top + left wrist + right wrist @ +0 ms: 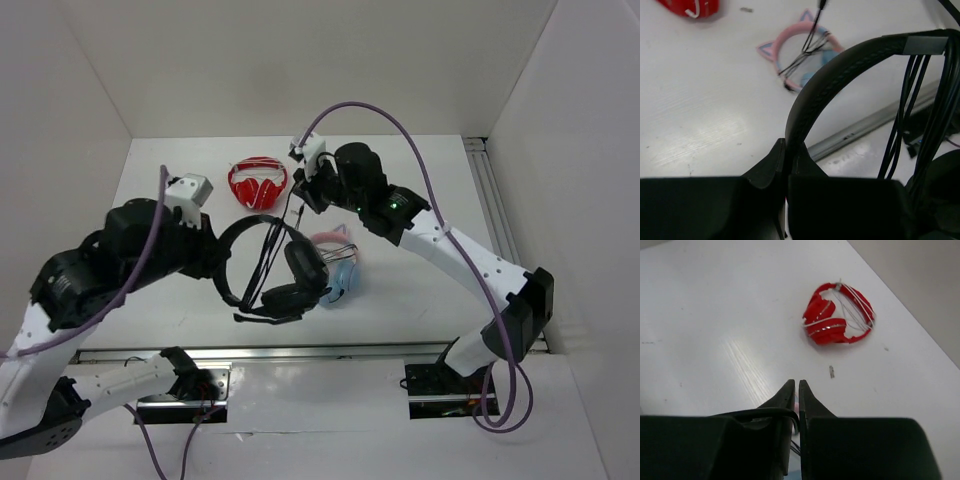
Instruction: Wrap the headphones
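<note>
Your top external view looks down from above and behind the arm bases, far enough back to take in the whole bench (400,290) up to the back wall. Your left wrist view sits just behind the left fingers (765,170) and faces low across the bench, with the black headphones (840,75) very close. Your right wrist view looks steeply down past the right fingers (815,412). All three share the red-and-white headphones (258,184). Top and left wrist also share the cat-ear headphones (345,272).

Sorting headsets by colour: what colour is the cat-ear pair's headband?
Pink. The cat-ear headband shows best in the left wrist view.
</note>
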You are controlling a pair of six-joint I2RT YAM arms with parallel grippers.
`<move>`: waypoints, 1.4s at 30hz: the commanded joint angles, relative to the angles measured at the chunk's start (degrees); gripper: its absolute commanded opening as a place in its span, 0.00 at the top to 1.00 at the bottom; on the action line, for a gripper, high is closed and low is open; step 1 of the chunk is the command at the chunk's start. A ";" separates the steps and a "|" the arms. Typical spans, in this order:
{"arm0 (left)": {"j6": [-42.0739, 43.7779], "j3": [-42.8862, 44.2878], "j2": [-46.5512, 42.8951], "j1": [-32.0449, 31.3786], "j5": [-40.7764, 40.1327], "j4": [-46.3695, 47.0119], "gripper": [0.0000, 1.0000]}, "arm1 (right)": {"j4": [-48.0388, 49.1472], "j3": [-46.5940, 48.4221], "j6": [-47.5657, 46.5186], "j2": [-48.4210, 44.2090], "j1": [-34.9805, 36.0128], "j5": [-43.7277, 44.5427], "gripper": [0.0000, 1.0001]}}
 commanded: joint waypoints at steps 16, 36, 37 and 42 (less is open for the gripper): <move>-6.83 30.76 8.92 -1.04 -3.13 -10.76 1.00 | 58.55 -9.57 27.75 26.24 3.72 -25.68 0.52; -20.63 32.36 6.65 -1.04 -18.60 -12.96 1.00 | 73.56 -23.27 32.58 27.40 3.72 -25.76 0.72; -21.94 33.05 6.64 -1.04 -19.31 -13.49 1.00 | 74.19 -24.07 33.46 27.40 3.72 -25.76 0.85; -23.18 32.54 7.17 -1.04 -21.16 -13.49 1.00 | 75.52 -26.53 34.08 27.40 4.25 -25.76 1.00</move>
